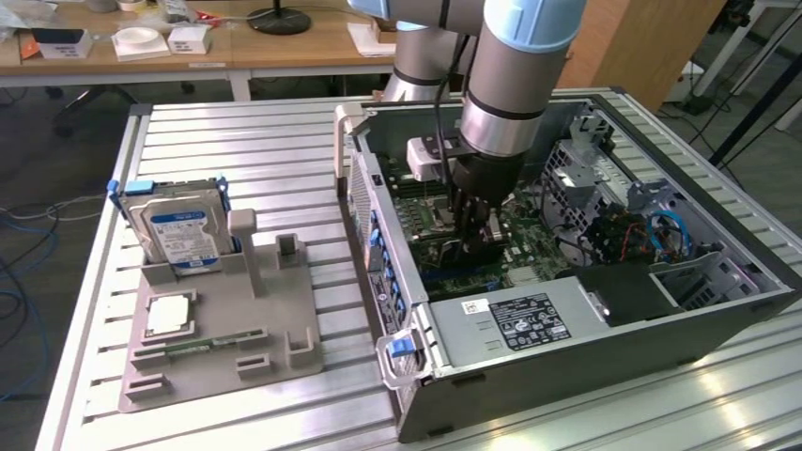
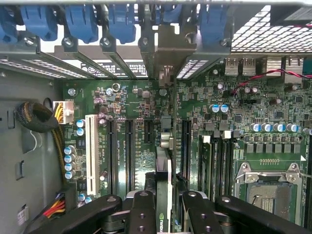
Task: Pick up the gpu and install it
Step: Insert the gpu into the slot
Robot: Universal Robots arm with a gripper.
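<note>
Exterior view: the gripper [image 1: 479, 246] is lowered inside the open computer case [image 1: 501, 376], over the motherboard [image 1: 532, 246]; what it holds is hidden there.

Wrist view: the gpu [image 2: 165, 195] stands edge-on between the fingers [image 2: 141, 214], clamped on both sides, its metal bracket [image 2: 165, 48] reaching the rear slot wall.
</note>
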